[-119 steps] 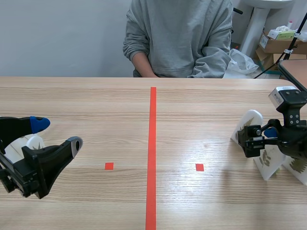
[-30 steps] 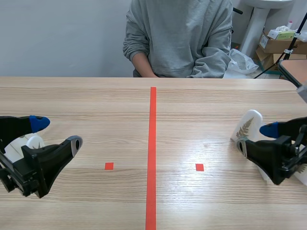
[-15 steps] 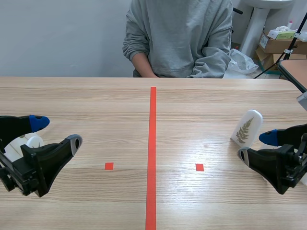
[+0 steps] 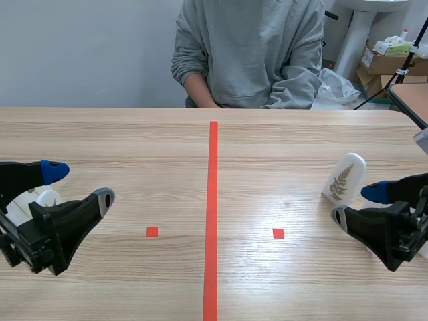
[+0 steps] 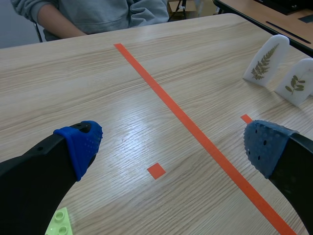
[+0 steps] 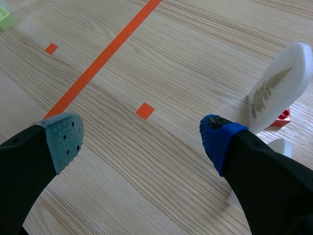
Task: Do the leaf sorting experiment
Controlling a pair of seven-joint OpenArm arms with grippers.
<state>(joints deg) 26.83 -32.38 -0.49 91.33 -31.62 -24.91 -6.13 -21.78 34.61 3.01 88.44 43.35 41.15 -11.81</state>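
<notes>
Fern card (image 4: 343,179) stands near the table (image 4: 267,147) edge beside the right end effector (image 4: 357,204), spread empty like the left end effector (image 4: 79,184).

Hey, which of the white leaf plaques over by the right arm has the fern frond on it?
The taller plaque has it; the shorter plaque beside it shows small rounded leaves instead.

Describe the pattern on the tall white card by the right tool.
The card bears a golden-brown fern frond; right wrist view shows it best.

The left arm (image 4: 40,234) and right arm (image 4: 394,231) are chunky matte black. Their thick fingers (image 5: 29,176) carry soft dotted pads (image 6: 61,139), blue or grey-green.
</notes>
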